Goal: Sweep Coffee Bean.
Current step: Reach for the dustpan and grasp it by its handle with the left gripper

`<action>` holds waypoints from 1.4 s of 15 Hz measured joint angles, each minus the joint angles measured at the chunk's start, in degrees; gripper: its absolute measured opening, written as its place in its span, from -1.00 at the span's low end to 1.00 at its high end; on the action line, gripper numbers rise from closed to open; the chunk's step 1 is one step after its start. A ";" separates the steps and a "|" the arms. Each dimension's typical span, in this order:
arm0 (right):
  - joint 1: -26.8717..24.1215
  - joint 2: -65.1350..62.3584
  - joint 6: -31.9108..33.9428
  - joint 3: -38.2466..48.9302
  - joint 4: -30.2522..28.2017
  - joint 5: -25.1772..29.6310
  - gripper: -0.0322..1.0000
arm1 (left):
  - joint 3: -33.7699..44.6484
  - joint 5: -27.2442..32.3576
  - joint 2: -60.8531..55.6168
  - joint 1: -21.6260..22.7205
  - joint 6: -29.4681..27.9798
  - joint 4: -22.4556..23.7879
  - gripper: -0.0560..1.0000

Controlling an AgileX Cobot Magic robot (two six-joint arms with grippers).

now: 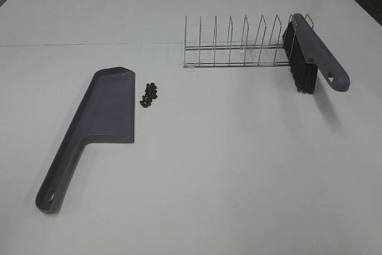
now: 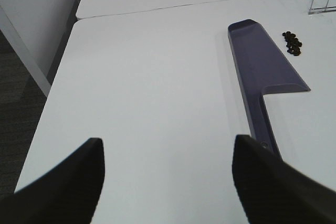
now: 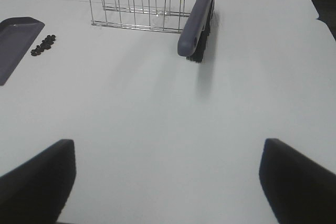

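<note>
A small heap of dark coffee beans [image 1: 149, 94] lies on the white table just right of the grey-purple dustpan [image 1: 101, 117], which lies flat with its handle toward the front left. The beans also show in the left wrist view [image 2: 292, 42] and the right wrist view [image 3: 43, 45]. A grey-purple brush [image 1: 310, 52] with black bristles leans in the right end of a wire rack [image 1: 236, 45]. Neither gripper appears in the exterior view. My left gripper [image 2: 165, 177] is open and empty, short of the dustpan [image 2: 262, 69]. My right gripper [image 3: 168, 179] is open and empty, short of the brush [image 3: 197, 19].
The table's left edge [image 2: 50, 85] drops to a dark floor. A seam [image 1: 89, 44] runs across the table behind the dustpan. The rack [image 3: 139, 3] stands at the back right, with several upright wire dividers.
</note>
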 joint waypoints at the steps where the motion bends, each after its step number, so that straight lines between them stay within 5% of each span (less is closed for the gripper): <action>1: 0.00 0.00 0.00 0.00 0.00 0.00 0.62 | 0.00 0.00 0.00 0.00 0.00 0.00 0.31; 21: 0.00 0.00 0.00 0.00 0.00 0.00 0.62 | 0.00 0.00 0.00 0.00 0.00 0.00 0.31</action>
